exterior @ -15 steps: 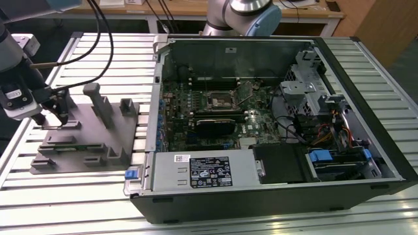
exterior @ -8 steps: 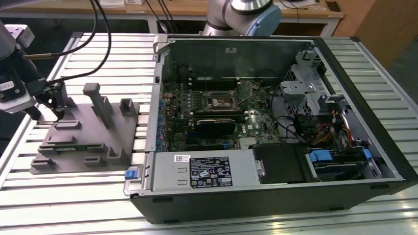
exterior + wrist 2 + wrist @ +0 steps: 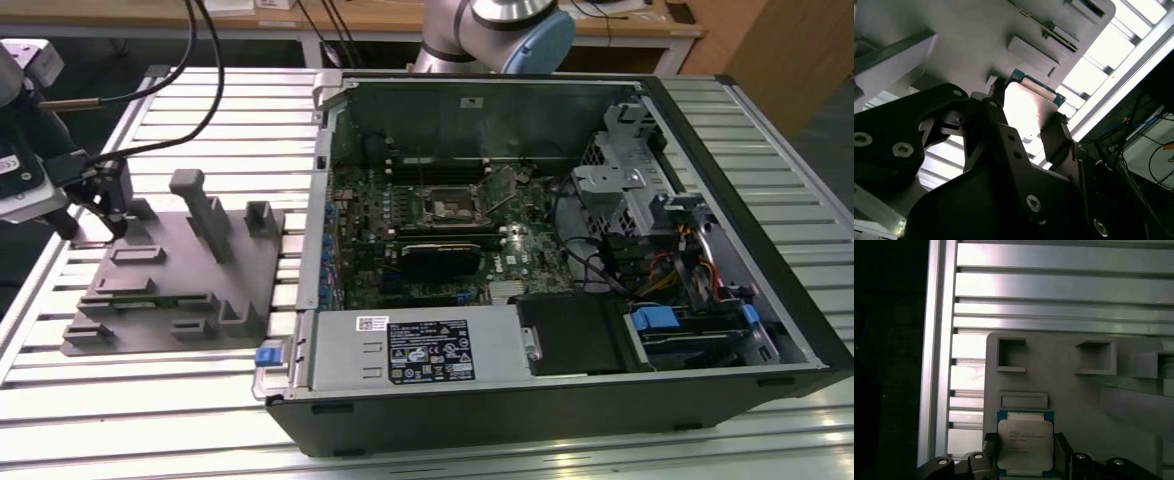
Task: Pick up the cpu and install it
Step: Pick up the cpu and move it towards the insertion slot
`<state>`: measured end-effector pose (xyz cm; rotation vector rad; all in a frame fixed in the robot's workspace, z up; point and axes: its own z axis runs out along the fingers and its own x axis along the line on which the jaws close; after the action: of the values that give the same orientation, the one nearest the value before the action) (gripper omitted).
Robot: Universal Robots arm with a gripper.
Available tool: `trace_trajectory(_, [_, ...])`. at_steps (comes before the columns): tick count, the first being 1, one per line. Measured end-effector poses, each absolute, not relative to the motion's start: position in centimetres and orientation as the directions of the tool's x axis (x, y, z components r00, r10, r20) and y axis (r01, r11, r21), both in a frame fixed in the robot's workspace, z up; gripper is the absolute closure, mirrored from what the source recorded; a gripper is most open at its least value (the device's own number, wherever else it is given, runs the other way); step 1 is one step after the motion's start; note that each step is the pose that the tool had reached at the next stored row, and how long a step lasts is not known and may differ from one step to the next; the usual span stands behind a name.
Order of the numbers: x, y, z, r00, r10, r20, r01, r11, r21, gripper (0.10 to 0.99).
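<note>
Gripper (image 3: 104, 222) sits low over the grey fixture (image 3: 200, 270) at the left edge of the exterior view, pinching the cpu (image 3: 1025, 446) by two opposite edges. In the first wrist view the fingers (image 3: 990, 454) press the green board's sides at bottom centre, metal face up. The cpu has cleared the fixture.

Risks as I read them:
- Thin-edge grip with little contact area. Any uneven squeeze could let the cpu pivot or slide out, especially on a fast move.
- Fixture posts (image 3: 203, 205) stand near the gripper, toward frame centre. A low sideways path could clip them.
- Socket (image 3: 445, 207) is well apart, deep inside the pc case (image 3: 561, 405) at centre frame. The case wall and nearby boards leave tight clearance.
- A tilted or rotated cpu set on the socket could damage its contacts, and orientation isn't verifiable from here.
- Cables (image 3: 160, 90) trailing at upper left might snag or tug the wrist.
</note>
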<state>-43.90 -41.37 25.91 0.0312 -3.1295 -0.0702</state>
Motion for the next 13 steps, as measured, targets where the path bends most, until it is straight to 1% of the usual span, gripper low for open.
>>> trace_trajectory(13, [-43.9,-41.4,27.5,-1.0,-0.02,0.011,-0.02,0.999,0.048,0.545])
